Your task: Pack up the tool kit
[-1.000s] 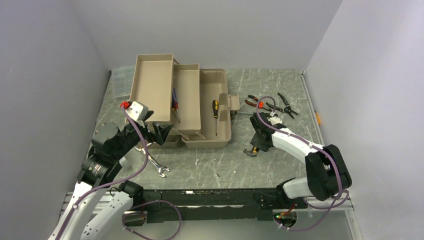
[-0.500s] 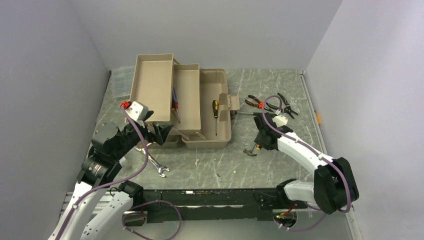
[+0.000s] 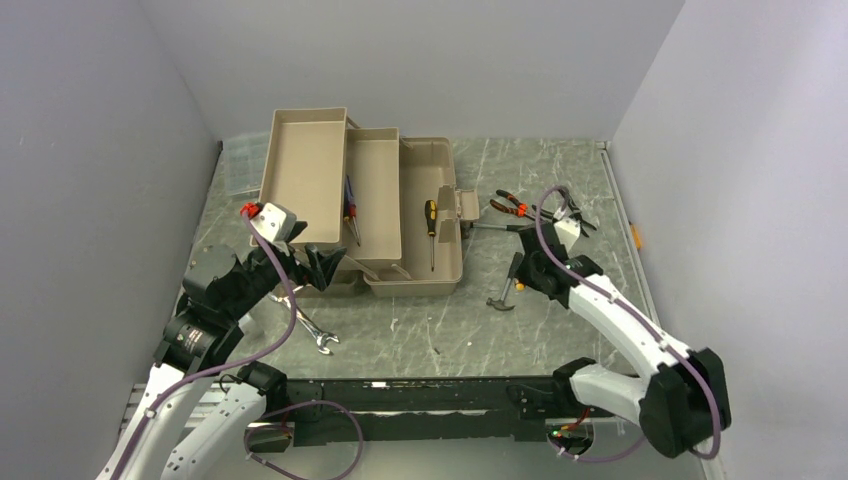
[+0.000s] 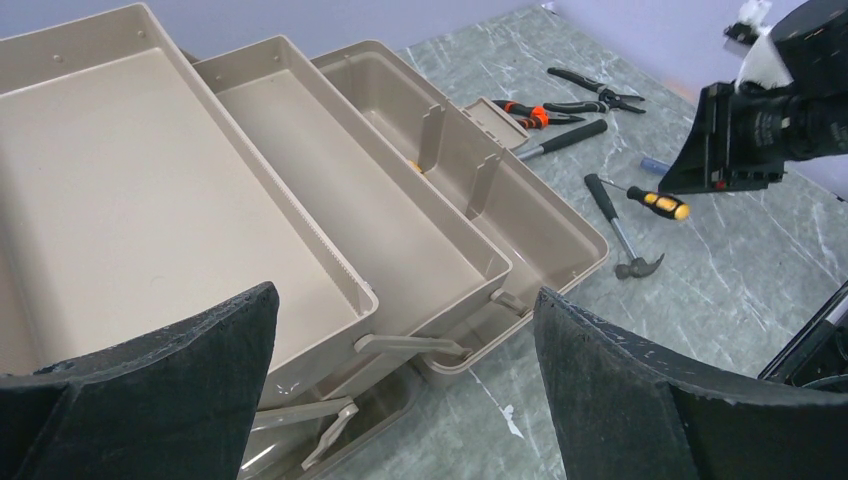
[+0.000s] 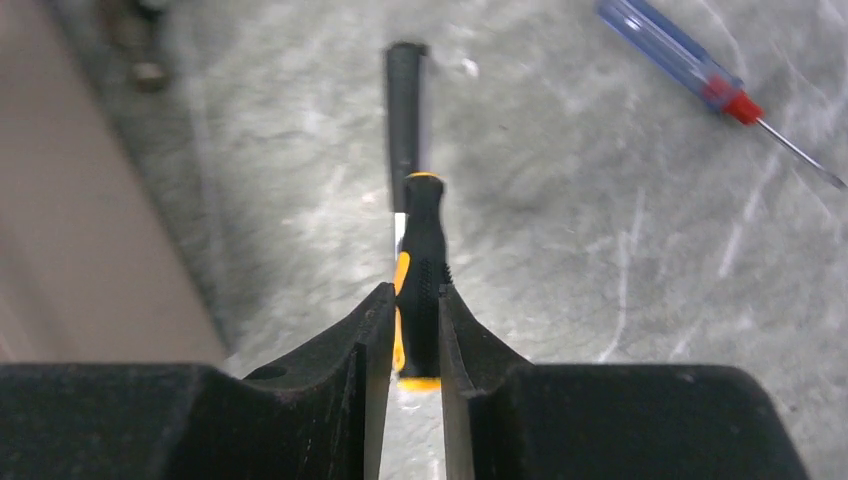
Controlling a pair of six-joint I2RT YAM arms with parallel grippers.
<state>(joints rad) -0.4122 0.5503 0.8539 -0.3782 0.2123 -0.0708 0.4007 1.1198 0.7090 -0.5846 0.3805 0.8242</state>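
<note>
The tan toolbox (image 3: pixel 440 265) stands open at the back left, its fold-out trays (image 4: pixel 150 200) spread. One black-orange screwdriver (image 3: pixel 431 228) lies in its base and a blue-and-red one (image 3: pixel 351 212) in the middle tray. My right gripper (image 3: pixel 524 272) is shut on a second black-orange screwdriver (image 5: pixel 421 255) by its handle, held just above a hammer (image 3: pixel 505 288) on the table right of the box. My left gripper (image 4: pixel 405 300) stands wide open at the box's near left corner, holding nothing. A steel wrench (image 3: pixel 306 327) lies beside it. Pliers (image 3: pixel 513 206) lie at the back right.
A second pair of pliers (image 3: pixel 574 210) and a black-handled tool (image 4: pixel 565 140) lie right of the box. A blue-handled screwdriver (image 5: pixel 690 65) rests on the table near my right gripper. A clear organiser box (image 3: pixel 240 160) sits at the back left.
My right gripper has shut on the screwdriver handle and risen from the table beside the hammer, drawing back to the right. The left arm has not moved.
</note>
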